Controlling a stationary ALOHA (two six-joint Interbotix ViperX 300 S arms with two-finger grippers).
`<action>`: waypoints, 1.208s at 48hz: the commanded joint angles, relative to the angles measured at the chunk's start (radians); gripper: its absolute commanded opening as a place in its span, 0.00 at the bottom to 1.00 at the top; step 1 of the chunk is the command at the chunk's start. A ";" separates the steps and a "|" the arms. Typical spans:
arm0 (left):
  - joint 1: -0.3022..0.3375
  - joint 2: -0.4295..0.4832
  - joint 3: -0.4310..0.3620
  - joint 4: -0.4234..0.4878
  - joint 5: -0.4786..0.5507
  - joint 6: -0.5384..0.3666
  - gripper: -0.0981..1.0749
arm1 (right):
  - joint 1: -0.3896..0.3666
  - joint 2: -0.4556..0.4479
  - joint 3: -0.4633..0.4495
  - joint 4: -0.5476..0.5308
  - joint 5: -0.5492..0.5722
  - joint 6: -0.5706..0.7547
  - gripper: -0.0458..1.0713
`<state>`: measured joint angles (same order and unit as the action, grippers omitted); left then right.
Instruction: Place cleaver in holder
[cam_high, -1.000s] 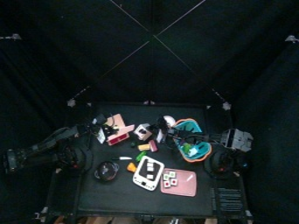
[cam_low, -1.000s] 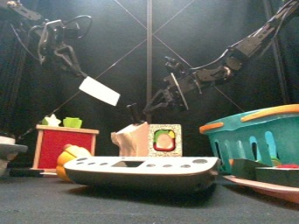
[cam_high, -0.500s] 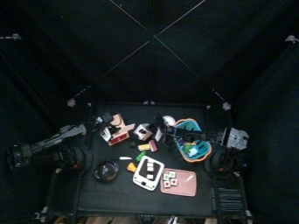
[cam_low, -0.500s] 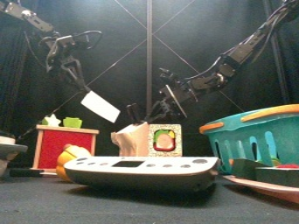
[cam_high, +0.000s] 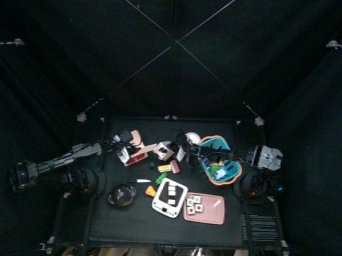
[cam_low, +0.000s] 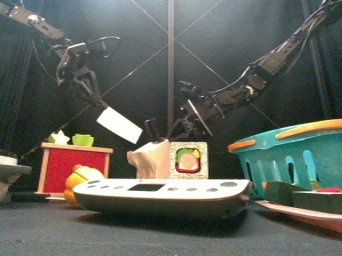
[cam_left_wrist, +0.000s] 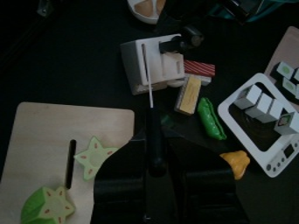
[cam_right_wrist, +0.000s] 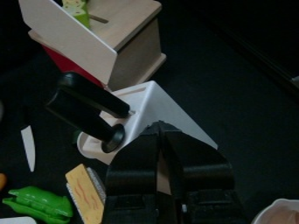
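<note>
My left gripper (cam_left_wrist: 149, 142) is shut on the black handle of the cleaver (cam_low: 120, 124). Its white blade hangs tilted in the air, just left of the holder and above it. From the left wrist the blade (cam_left_wrist: 152, 83) shows edge-on, pointing at the slots of the holder (cam_left_wrist: 158, 61). The holder (cam_low: 150, 158) is a whitish block standing mid-table with a black handle sticking out of its top. My right gripper (cam_right_wrist: 158, 131) is shut on the holder's upper corner (cam_right_wrist: 146, 109). It reaches in from the right (cam_low: 185, 118).
A red box with a wooden top (cam_low: 74, 165) stands left of the holder, under the cleaver. A toy food block lies at its right. A teal basket (cam_low: 287, 150) is on the right and a toy cooktop lies in front. Toy food lies near a cutting board (cam_left_wrist: 59, 149).
The left gripper has carried the cleaver down and to the right, closer to the holder. The right gripper has shifted slightly left and lower at the holder's top.
</note>
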<state>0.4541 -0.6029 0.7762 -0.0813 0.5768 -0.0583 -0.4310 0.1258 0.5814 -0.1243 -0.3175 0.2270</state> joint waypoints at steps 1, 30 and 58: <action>-0.003 0.006 -0.006 0.000 -0.018 0.000 0.41 | -0.006 -0.020 -0.023 -0.002 0.002 0.002 0.38; -0.003 0.029 0.011 0.002 -0.051 0.002 0.41 | -0.005 -0.021 -0.025 -0.003 0.011 0.002 0.38; -0.003 0.044 0.003 0.000 -0.052 0.003 0.41 | -0.006 -0.014 -0.034 -0.005 0.021 0.000 0.38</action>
<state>0.4510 -0.5630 0.7992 -0.0813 0.5354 -0.0568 -0.4310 0.1289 0.5706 -0.1273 -0.2945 0.2286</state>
